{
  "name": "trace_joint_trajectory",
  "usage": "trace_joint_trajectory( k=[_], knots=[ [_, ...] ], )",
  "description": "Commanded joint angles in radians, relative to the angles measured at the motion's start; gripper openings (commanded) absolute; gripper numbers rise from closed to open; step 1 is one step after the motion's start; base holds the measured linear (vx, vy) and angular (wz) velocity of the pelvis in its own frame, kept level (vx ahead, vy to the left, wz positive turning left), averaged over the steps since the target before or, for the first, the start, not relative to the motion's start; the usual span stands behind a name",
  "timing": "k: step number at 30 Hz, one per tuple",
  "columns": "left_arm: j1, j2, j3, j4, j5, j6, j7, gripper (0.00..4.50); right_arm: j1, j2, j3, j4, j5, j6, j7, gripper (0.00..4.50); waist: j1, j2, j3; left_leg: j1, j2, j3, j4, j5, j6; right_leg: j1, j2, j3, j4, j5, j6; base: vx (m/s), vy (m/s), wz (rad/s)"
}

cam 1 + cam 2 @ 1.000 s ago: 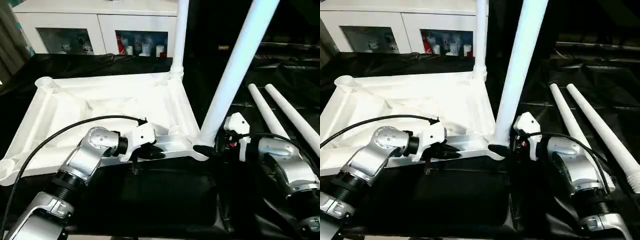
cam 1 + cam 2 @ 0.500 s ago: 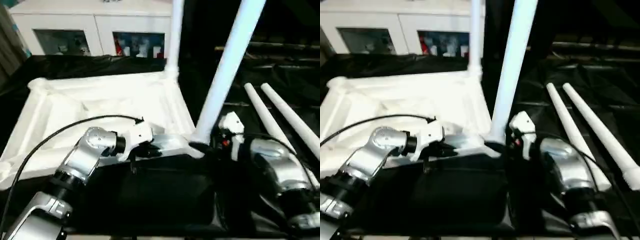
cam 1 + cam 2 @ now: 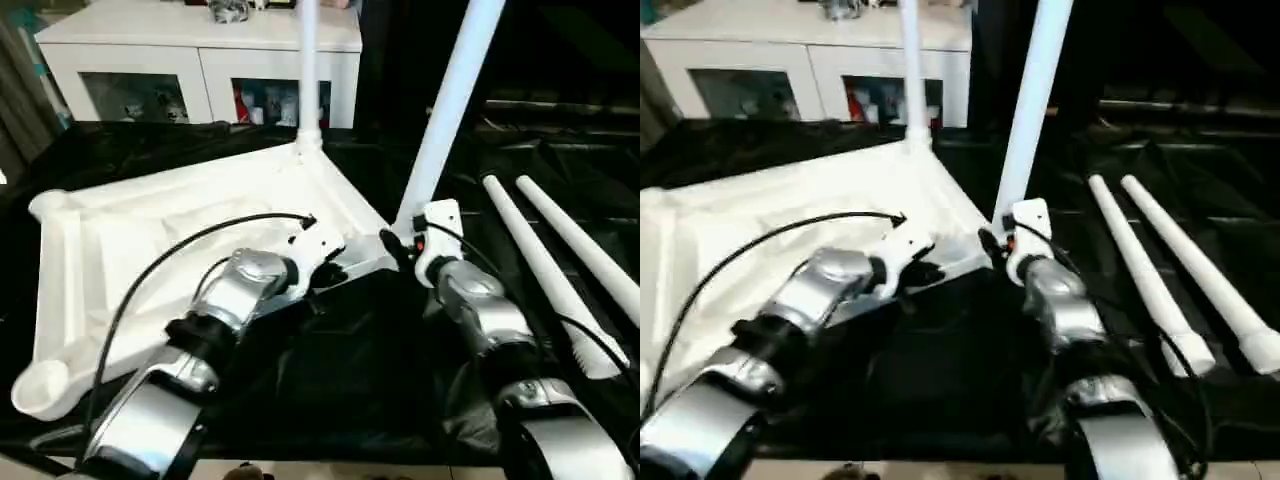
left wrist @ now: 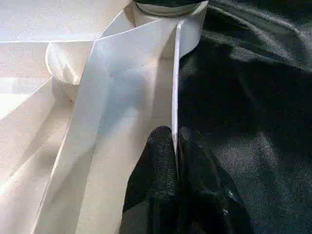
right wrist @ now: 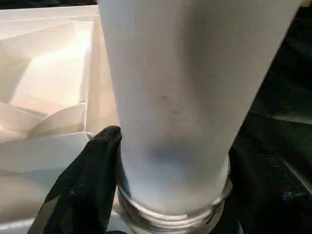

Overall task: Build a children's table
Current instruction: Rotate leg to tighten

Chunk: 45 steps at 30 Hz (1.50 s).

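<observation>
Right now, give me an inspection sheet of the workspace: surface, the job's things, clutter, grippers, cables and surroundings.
Surface: black-draped work table, cloth wrinkled.
Job's things: white plastic rectangular tabletop lying underside up; one long white tapered tube leg standing in its far corner socket, a second leg standing tilted in the near right corner; two spare white legs lying side by side on the cloth to the right.
Clutter: nothing seen.
Grippers: left gripper pinching the tabletop's thin near rim; right gripper closed around the second leg's base, one finger against it.
Cables: black cable arcing over the left forearm.
Surroundings: white cabinet with glass doors behind the table.
</observation>
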<state>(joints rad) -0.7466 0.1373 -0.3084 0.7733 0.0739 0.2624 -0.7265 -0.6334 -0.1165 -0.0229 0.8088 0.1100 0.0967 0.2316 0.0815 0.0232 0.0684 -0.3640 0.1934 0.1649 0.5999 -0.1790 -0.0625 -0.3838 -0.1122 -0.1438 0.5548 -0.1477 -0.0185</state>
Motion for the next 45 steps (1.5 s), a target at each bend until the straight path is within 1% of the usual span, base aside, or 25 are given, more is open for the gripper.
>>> trace_joint_trajectory(
  k=[1,2,3,5,6,8,10,11,12,13,15,16,18,20,21,24,29,31,33,35,36,38,40,43,45],
  knots=[
    [-0.039,-0.007,0.041,0.01,0.005,-0.001,0.09,0.0,0.015,0.048,0.029,0.033,0.002,0.006,0.035,2.74,-0.014,0.006,-0.069,0.041,0.034,-0.021,-0.078,-0.499,-0.005,0.026,-0.049,0.018,-0.103,-0.567,-0.048,0.0,0.0,0.0],
    [-0.036,-0.004,0.04,0.006,0.003,-0.006,0.081,0.0,0.016,0.046,0.021,0.029,0.011,-0.005,0.045,2.74,-0.016,0.006,-0.07,0.035,0.037,-0.024,-0.083,-0.509,-0.007,0.033,-0.052,0.017,-0.098,-0.545,-0.052,0.0,0.0,0.0],
    [-0.031,0.004,0.038,0.004,0.005,-0.022,0.063,0.0,0.014,0.041,0.0,0.023,0.031,-0.021,0.073,3.09,-0.015,0.003,-0.075,0.031,0.039,-0.025,-0.088,-0.497,-0.008,0.038,-0.057,0.023,-0.09,-0.498,-0.069,0.0,0.0,0.0],
    [-0.024,0.013,0.033,-0.006,0.006,-0.039,0.043,0.0,0.016,0.031,-0.006,0.009,0.039,-0.024,0.094,3.44,-0.011,0.001,-0.076,0.027,0.037,-0.021,-0.088,-0.465,-0.003,0.036,-0.06,0.032,-0.084,-0.462,-0.094,0.0,0.0,0.0],
    [-0.014,0.024,0.029,-0.026,0.003,-0.041,0.019,0.0,0.018,0.017,-0.008,-0.007,0.044,-0.029,0.116,3.47,-0.01,-0.001,-0.077,0.025,0.036,-0.02,-0.088,-0.456,0.0,0.037,-0.061,0.034,-0.081,-0.453,-0.101,0.0,0.0,0.0],
    [-0.001,0.041,0.019,-0.045,0.005,-0.062,-0.012,0.0,0.023,-0.007,-0.009,-0.035,0.057,-0.027,0.167,3.66,-0.008,-0.004,-0.08,0.011,0.037,-0.018,-0.09,-0.391,0.011,0.047,-0.064,0.041,-0.068,-0.398,-0.121,0.0,0.0,0.0],
    [0.006,0.05,0.015,-0.055,0.004,-0.07,-0.03,0.0,0.03,-0.024,-0.005,-0.06,0.064,-0.027,0.207,3.81,-0.009,-0.004,-0.082,0.009,0.037,-0.016,-0.089,-0.371,0.017,0.046,-0.063,0.044,-0.064,-0.38,-0.133,0.0,0.0,0.0],
    [0.015,0.063,0.01,-0.07,0.004,-0.081,-0.053,0.0,0.046,-0.05,0.008,-0.1,0.066,-0.02,0.263,3.88,-0.004,-0.003,-0.083,0.014,0.036,-0.008,-0.084,-0.341,0.023,0.039,-0.063,0.051,-0.062,-0.347,-0.156,0.0,0.0,0.0],
    [0.024,0.072,0.007,-0.086,-0.001,-0.083,-0.074,0.0,0.062,-0.073,0.023,-0.133,0.063,-0.018,0.306,3.99,-0.003,-0.007,-0.083,0.013,0.035,-0.007,-0.082,-0.329,0.026,0.04,-0.062,0.053,-0.059,-0.334,-0.163,0.0,0.0,0.0],
    [0.024,0.072,0.007,-0.086,-0.001,-0.083,-0.074,0.0,0.062,-0.073,0.023,-0.133,0.063,-0.018,0.306,4.11,0.002,-0.01,-0.084,0.006,0.034,-0.005,-0.079,-0.297,0.037,0.044,-0.062,0.057,-0.05,-0.313,-0.174,0.0,0.0,0.0],
    [0.045,0.095,-0.003,-0.12,-0.008,-0.108,-0.127,0.0,0.103,-0.134,0.052,-0.212,0.056,-0.01,0.405,4.24,0.009,-0.011,-0.087,0.003,0.029,0.0,-0.071,-0.253,0.052,0.042,-0.06,0.063,-0.043,-0.294,-0.182,0.0,0.0,0.0],
    [0.045,0.095,-0.003,-0.12,-0.008,-0.108,-0.127,0.0,0.103,-0.134,0.052,-0.212,0.056,-0.01,0.405,4.32,0.016,-0.016,-0.089,0.0,0.029,0.002,-0.068,-0.223,0.062,0.043,-0.058,0.067,-0.036,-0.276,-0.183,0.05,-0.052,0.04],
    [0.064,0.12,-0.014,-0.155,-0.021,-0.125,-0.182,0.0,0.141,-0.196,0.07,-0.274,0.058,0.0,0.488,4.32,0.022,-0.01,-0.089,0.001,0.028,0.005,-0.064,-0.19,0.074,0.036,-0.055,0.073,-0.031,-0.252,-0.197,0.053,-0.053,0.06],
    [0.087,0.147,-0.027,-0.196,-0.041,-0.143,-0.256,0.0,0.177,-0.258,0.09,-0.327,0.066,0.011,0.583,4.32,0.026,-0.015,-0.091,-0.011,0.029,0.002,-0.062,-0.155,0.084,0.047,-0.051,0.076,-0.018,-0.206,-0.204,0.027,-0.023,0.01],
    [0.092,0.156,-0.032,-0.208,-0.044,-0.145,-0.277,0.0,0.185,-0.274,0.094,-0.339,0.069,0.015,0.608,4.32,0.03,-0.009,-0.092,-0.008,0.031,0.003,-0.061,-0.142,0.091,0.044,-0.05,0.076,-0.017,-0.194,-0.208,0.0,0.0,0.0],
    [0.102,0.169,-0.037,-0.231,-0.049,-0.145,-0.309,0.0,0.198,-0.298,0.1,-0.364,0.077,0.027,0.651,4.32,0.033,-0.006,-0.092,-0.004,0.035,0.003,-0.062,-0.146,0.087,0.041,-0.044,0.076,-0.012,-0.17,-0.228,0.0,0.0,0.0],
    [0.139,0.208,-0.039,-0.335,-0.089,-0.117,-0.416,0.0,0.212,-0.343,0.107,-0.412,0.092,0.048,0.725,4.32,0.034,-0.004,-0.086,0.004,0.04,0.003,-0.07,-0.221,0.058,0.034,-0.046,0.079,-0.022,-0.247,-0.224,0.0,0.0,0.0],
    [0.143,0.213,-0.04,-0.348,-0.093,-0.113,-0.422,0.0,0.209,-0.347,0.115,-0.41,0.09,0.044,0.742,4.32,0.035,-0.003,-0.084,0.012,0.039,0.006,-0.07,-0.247,0.049,0.028,-0.044,0.08,-0.027,-0.276,-0.22,0.0,0.0,0.0],
    [0.144,0.215,-0.04,-0.352,-0.095,-0.112,-0.427,0.0,0.209,-0.349,0.118,-0.411,0.089,0.046,0.754,4.32,0.034,-0.004,-0.082,0.012,0.038,0.007,-0.07,-0.26,0.045,0.027,-0.044,0.081,-0.031,-0.295,-0.214,0.0,0.0,0.0],
    [0.146,0.219,-0.04,-0.353,-0.091,-0.114,-0.43,0.0,0.21,-0.353,0.126,-0.406,0.079,0.04,0.774,4.32,0.035,-0.006,-0.082,0.005,0.037,0.004,-0.072,-0.254,0.041,0.033,-0.046,0.08,-0.032,-0.329,-0.191,0.0,0.0,0.0],
    [0.147,0.221,-0.039,-0.354,-0.088,-0.115,-0.429,0.0,0.211,-0.354,0.128,-0.406,0.079,0.04,0.779,4.05,0.034,-0.006,-0.082,0.004,0.037,0.003,-0.072,-0.253,0.04,0.033,-0.047,0.079,-0.033,-0.333,-0.187,0.0,0.0,0.0],
    [0.151,0.223,-0.038,-0.36,-0.087,-0.111,-0.43,0.0,0.213,-0.358,0.133,-0.411,0.082,0.044,0.787,4.05,0.034,-0.007,-0.083,0.003,0.036,0.003,-0.072,-0.246,0.039,0.033,-0.046,0.079,-0.033,-0.336,-0.179,0.0,0.0,0.0],
    [0.156,0.226,-0.036,-0.369,-0.086,-0.105,-0.433,0.0,0.218,-0.37,0.143,-0.413,0.078,0.042,0.802,3.74,0.034,-0.009,-0.083,0.003,0.037,0.003,-0.072,-0.241,0.04,0.033,-0.047,0.08,-0.033,-0.337,-0.179,0.0,0.0,0.0],
    [0.159,0.228,-0.037,-0.371,-0.086,-0.105,-0.434,0.0,0.223,-0.376,0.143,-0.411,0.076,0.04,0.813,3.57,0.034,-0.009,-0.084,0.0,0.036,0.003,-0.07,-0.223,0.047,0.034,-0.046,0.08,-0.03,-0.32,-0.182,0.0,0.0,0.0],
    [0.159,0.229,-0.038,-0.366,-0.084,-0.107,-0.432,0.0,0.225,-0.378,0.139,-0.409,0.075,0.039,0.813,3.29,0.034,-0.007,-0.086,-0.001,0.036,0.003,-0.069,-0.212,0.049,0.034,-0.045,0.079,-0.028,-0.303,-0.185,0.0,0.0,0.0]
  ],
)
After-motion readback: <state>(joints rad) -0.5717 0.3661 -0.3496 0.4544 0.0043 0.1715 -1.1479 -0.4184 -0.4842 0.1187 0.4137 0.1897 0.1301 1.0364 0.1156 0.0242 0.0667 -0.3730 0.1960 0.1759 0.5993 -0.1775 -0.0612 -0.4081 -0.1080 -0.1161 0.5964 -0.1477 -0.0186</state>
